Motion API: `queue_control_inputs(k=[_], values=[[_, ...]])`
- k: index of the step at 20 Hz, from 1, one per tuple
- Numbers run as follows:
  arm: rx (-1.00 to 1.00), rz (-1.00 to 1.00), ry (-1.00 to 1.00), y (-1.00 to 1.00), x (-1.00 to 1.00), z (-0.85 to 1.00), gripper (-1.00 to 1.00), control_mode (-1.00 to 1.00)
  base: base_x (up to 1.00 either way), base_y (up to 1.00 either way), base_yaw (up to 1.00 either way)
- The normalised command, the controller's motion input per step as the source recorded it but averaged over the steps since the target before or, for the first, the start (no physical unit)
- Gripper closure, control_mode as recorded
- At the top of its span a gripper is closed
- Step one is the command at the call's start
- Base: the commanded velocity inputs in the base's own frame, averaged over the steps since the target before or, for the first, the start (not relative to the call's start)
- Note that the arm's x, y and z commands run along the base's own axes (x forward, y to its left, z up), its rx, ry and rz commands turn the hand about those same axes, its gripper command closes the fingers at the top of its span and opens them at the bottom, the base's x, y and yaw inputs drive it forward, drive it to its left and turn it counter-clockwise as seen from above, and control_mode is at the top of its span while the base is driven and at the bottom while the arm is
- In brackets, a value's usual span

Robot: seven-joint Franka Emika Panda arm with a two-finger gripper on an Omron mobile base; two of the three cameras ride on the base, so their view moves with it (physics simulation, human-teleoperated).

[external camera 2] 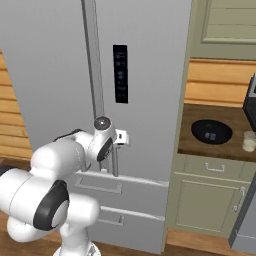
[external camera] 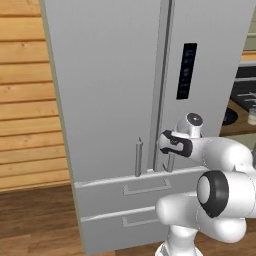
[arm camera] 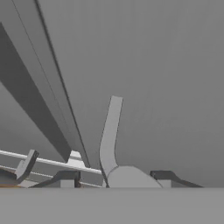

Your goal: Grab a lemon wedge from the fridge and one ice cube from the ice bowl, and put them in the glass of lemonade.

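The light-grey fridge (external camera: 110, 90) (external camera 2: 150, 75) stands with both doors shut, so the lemon wedge is hidden. My gripper (external camera: 166, 149) (external camera 2: 120, 140) (arm camera: 114, 178) is at the top end of the right door's bar handle (external camera: 170, 162) (external camera 2: 116, 162) (arm camera: 110, 131). In the hand view the handle's top lies between my fingertips (arm camera: 65, 179), with a gap on each side; the jaws are open around it. The black ice bowl (external camera 2: 211, 131) (external camera: 230, 116) sits on the counter to the fridge's right. The glass of lemonade (external camera 2: 249, 141) (external camera: 252, 116) stands just right of the bowl.
The left door's handle (external camera: 138, 157) (arm camera: 26, 164) hangs close beside the gripped side. Two drawers (external camera: 145, 187) lie below the doors. A beige cabinet (external camera 2: 210, 195) carries the wooden counter (external camera 2: 190, 140). A wood-plank wall (external camera: 25, 100) is left of the fridge.
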Motion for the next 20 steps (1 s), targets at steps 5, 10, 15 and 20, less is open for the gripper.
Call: queue_control_inputs(k=[5, 10, 15, 20], values=[[0.0, 0.0, 0.0, -0.02, 0.01, -0.04, 1.0, -1.0, 0.0, 0.0, 0.0], [0.0, 0.0, 0.0, -0.32, 0.0, -0.04, 1.0, -1.0, 0.0, 0.0, 0.0], [0.0, -0.01, 0.0, -0.61, -0.28, 0.06, 1.0, -1.0, 0.0, 0.0, 0.0], [0.0, -0.04, -0.05, -0.67, -0.55, 0.05, 1.0, -1.0, 0.0, 0.0, 0.0]])
